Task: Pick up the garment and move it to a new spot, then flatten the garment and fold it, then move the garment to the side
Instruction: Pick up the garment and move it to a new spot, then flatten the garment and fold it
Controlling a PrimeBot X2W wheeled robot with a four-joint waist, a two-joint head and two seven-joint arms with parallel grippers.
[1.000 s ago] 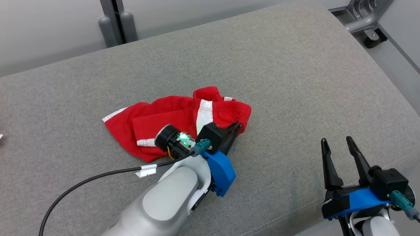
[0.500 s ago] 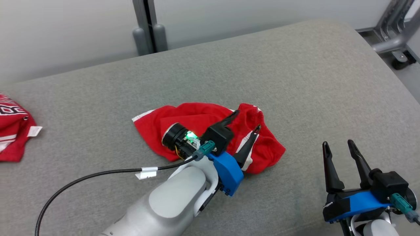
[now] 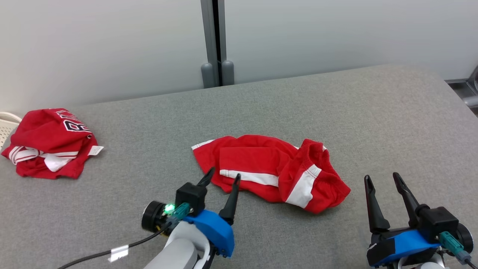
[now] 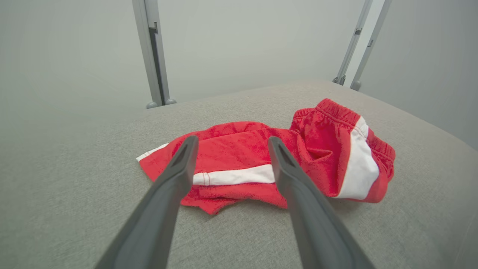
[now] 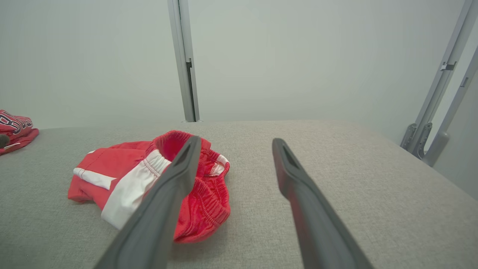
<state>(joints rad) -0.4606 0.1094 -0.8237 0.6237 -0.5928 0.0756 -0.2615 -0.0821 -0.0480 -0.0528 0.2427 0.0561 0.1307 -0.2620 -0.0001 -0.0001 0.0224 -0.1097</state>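
The garment (image 3: pixel 261 164), red shorts with white stripes, lies crumpled near the middle of the grey fabric-covered worktop (image 3: pixel 336 112). Its waistband end is bunched up on my right and a flatter leg spreads out to my left. My left fingers (image 3: pixel 230 198) stand wide apart with nothing between them, their tips at the garment's near left edge; I cannot tell whether they touch the cloth. My right fingers (image 3: pixel 373 205) are also spread and empty, off to the right of the garment and apart from it. Far to my left lies a second red garment (image 3: pixel 48 149) with lettering, heaped beside a white basket (image 3: pixel 5 123) at the worktop's edge.
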